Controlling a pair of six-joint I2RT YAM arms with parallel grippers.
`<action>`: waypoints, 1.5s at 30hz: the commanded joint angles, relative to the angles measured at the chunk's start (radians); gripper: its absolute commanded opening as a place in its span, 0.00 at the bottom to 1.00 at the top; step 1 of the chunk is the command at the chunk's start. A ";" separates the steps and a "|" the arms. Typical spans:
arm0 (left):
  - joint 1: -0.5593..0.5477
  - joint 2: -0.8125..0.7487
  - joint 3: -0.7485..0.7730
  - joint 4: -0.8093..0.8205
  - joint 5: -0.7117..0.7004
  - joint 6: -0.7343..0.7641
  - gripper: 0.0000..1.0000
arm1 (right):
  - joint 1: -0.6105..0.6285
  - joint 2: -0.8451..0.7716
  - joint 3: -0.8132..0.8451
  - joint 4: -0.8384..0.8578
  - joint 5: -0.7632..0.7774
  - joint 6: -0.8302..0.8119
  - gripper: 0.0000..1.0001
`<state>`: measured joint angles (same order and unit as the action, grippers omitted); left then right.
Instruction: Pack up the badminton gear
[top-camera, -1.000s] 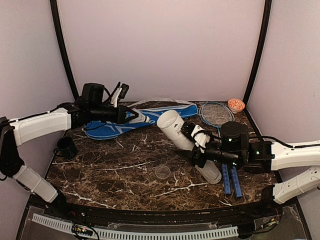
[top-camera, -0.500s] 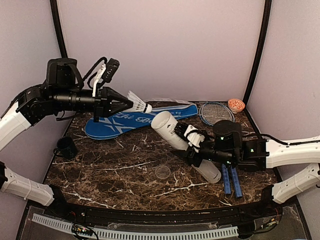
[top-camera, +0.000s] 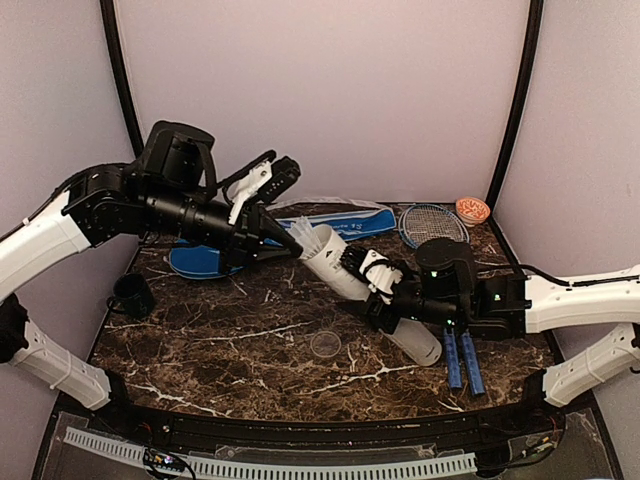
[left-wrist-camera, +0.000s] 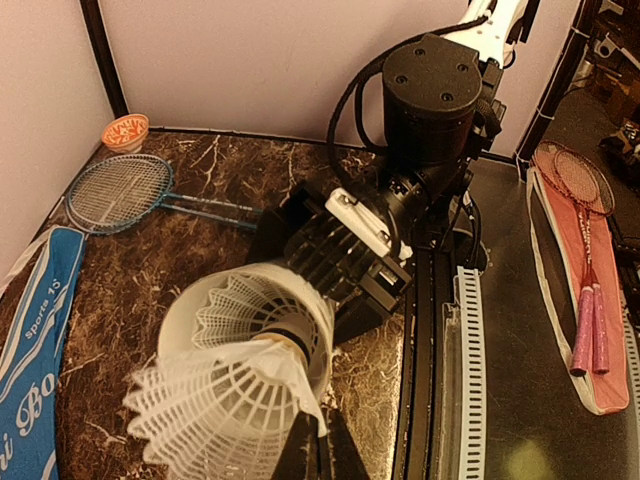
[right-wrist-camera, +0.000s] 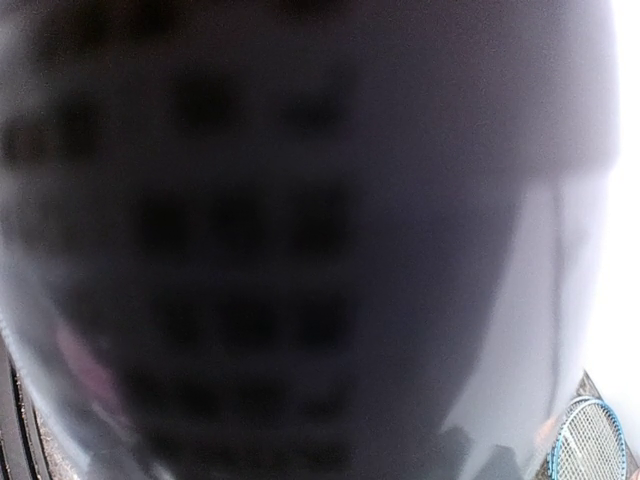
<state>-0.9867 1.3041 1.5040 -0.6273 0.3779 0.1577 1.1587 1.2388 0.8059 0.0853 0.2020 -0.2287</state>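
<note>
1 shuttlecock (left-wrist-camera: 200, 420), pinched by left claw (top-camera: 284, 246), now meets tube (top-camera: 343, 277) mouth; right claw (top-camera: 377, 287) seemingly clamps tube.

I see dark marble table (top-camera: 250, 350), white veins. Blue racket cover (top-camera: 205, 263) lies flat along far side, left of centre. Two rackets (top-camera: 432, 225) on right, heads at far edge, blue handles (top-camera: 460, 365) toward near edge. Orange bowl (top-camera: 472, 210) in far right corner. Black cup (top-camera: 133, 295) at left edge. Small clear disc (top-camera: 324, 345) mid-table, alone.
</note>
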 joint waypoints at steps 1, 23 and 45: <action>-0.037 0.031 0.054 -0.041 -0.021 0.032 0.01 | 0.008 0.008 0.000 -0.017 -0.028 0.029 0.55; -0.055 0.129 0.081 -0.108 0.056 0.069 0.76 | 0.026 -0.003 -0.007 0.003 -0.037 0.023 0.55; -0.070 0.032 0.045 0.011 0.032 0.079 0.79 | 0.027 -0.015 -0.024 0.008 -0.017 0.032 0.55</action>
<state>-1.0794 1.4868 1.5867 -0.6899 0.4240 0.2512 1.1782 1.2388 0.8055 0.0547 0.1959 -0.2642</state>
